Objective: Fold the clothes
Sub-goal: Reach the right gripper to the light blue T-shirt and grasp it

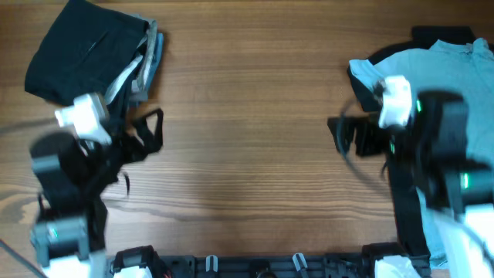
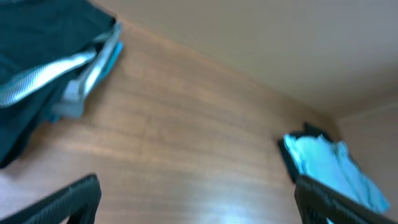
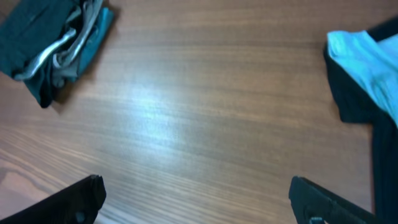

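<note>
A: Clothes, position?
B: Light blue shirt (image 1: 444,69) at 2 o'clock in the overhead view, rumpled, lying over a black garment (image 1: 407,216) that runs down toward 4 o'clock. Folded dark stack (image 1: 81,50), grey and blue edges showing, at 10 o'clock.
A: Jaws?
B: Left gripper (image 1: 150,133) at 9 o'clock, spread wide, holding nothing, near the stack's 6 o'clock edge. Right gripper (image 1: 341,137) at 3 o'clock, equally wide, holding nothing, just off the shirt's 8 o'clock side. Both blurred.
A: Surface?
B: Wood-grain table (image 1: 247,100); the two piles sit well apart on it. The left wrist view shows a plain beige surface (image 2: 280,37) beyond the table's far edge.
</note>
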